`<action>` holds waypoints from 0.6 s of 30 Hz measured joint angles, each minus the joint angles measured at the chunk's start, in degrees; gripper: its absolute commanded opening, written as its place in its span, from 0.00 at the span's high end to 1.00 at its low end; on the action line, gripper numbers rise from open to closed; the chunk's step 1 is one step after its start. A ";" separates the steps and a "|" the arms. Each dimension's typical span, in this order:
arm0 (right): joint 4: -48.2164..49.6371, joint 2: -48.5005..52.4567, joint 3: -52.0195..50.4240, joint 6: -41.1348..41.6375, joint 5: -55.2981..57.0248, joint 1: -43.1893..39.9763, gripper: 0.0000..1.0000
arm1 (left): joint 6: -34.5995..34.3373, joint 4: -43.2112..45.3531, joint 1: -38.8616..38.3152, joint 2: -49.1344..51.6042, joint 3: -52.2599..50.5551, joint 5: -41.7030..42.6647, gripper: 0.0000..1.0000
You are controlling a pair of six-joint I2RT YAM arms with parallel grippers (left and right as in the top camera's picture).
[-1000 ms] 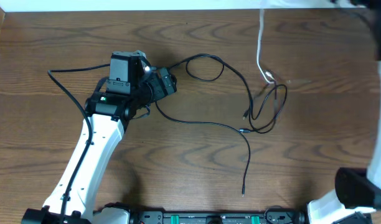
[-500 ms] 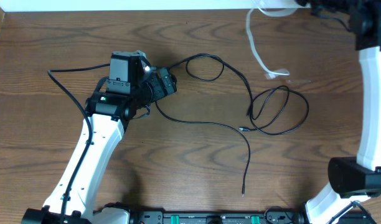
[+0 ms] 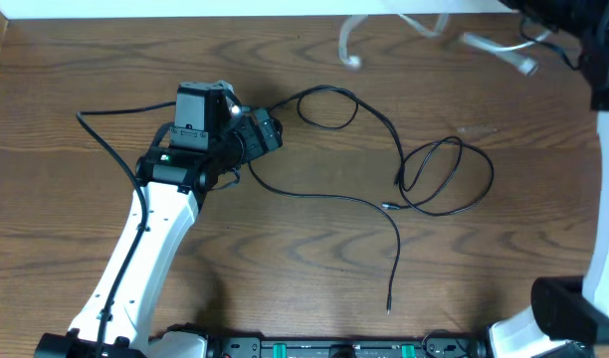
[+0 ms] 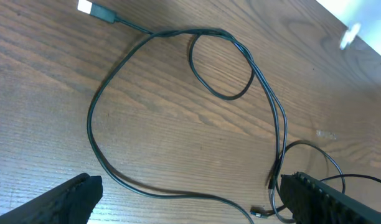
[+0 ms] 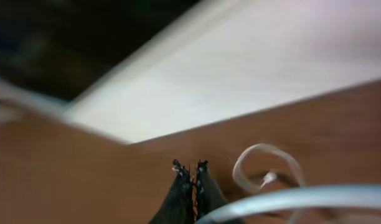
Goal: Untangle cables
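The white cable (image 3: 489,45) swings blurred above the table's far right edge, pinched in the closed right gripper (image 5: 192,179), apparently to draw it clear of the rest. The two black cables (image 4: 89,127) lie mid-table (image 3: 285,278), crossing on the right. The left gripper (image 3: 257,134) hovers over their left end with its jaws wide and empty, probably ready to take one.

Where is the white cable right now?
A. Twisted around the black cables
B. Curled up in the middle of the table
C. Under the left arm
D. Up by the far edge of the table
D: the white cable shows as a blurred streak along the far edge of the table, well apart from the black cables lying in the middle of the wood.
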 measured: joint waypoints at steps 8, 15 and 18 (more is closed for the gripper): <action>-2.62 4.22 -0.24 -16.35 17.81 -15.47 0.99 | 0.00 -0.02 0.00 0.00 0.00 0.02 0.02; -3.32 6.80 -0.22 -25.53 32.09 -31.85 0.99 | 0.00 -0.04 0.00 0.00 0.00 0.02 0.02; -4.61 10.54 -0.13 -27.89 33.48 -35.26 0.99 | 0.00 -0.02 0.00 0.00 0.00 0.00 0.02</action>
